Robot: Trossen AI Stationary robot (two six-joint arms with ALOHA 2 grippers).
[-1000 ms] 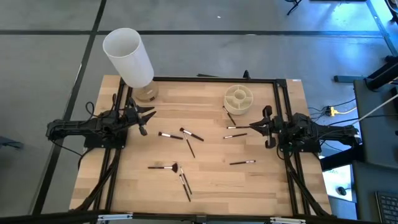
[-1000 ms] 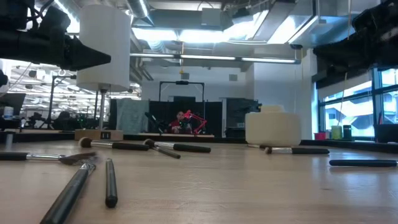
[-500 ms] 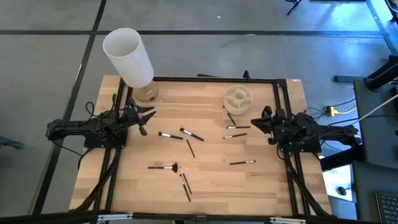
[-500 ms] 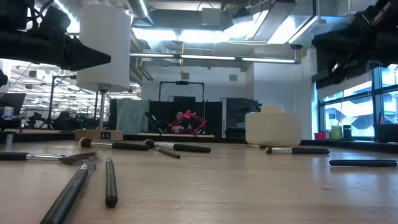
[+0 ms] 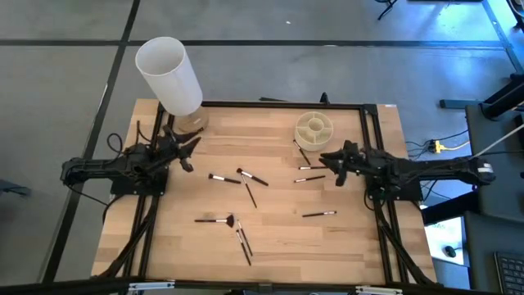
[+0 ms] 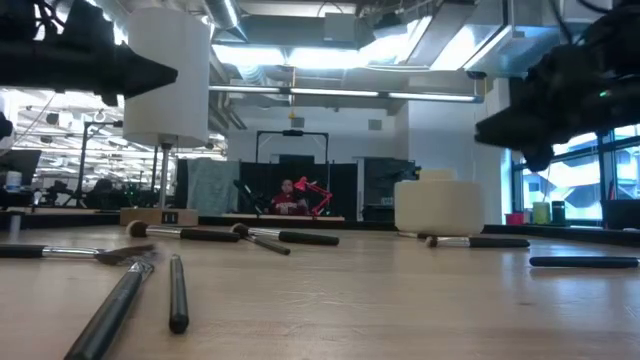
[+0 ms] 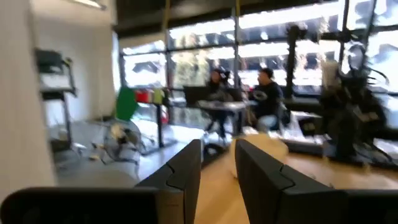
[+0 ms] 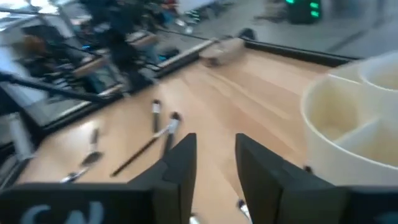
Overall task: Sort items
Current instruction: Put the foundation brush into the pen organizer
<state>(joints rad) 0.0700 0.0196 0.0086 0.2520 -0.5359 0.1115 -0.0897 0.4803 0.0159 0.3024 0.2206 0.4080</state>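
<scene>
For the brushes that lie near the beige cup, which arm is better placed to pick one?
Probably the right. The right gripper, open, hangs beside the two brushes below the cup; the left gripper is across the table.

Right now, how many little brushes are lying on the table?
10 brushes, I think: four on the right near the beige cup and the right gripper, three in the middle, three near the front edge. Two front ones overlap, so I may be off.

we see a wooden table [image 5: 344,238] carrying scattered makeup brushes [image 5: 225,179], a beige compartmented cup [image 5: 314,129] and a white cylinder [image 5: 169,75].
</scene>
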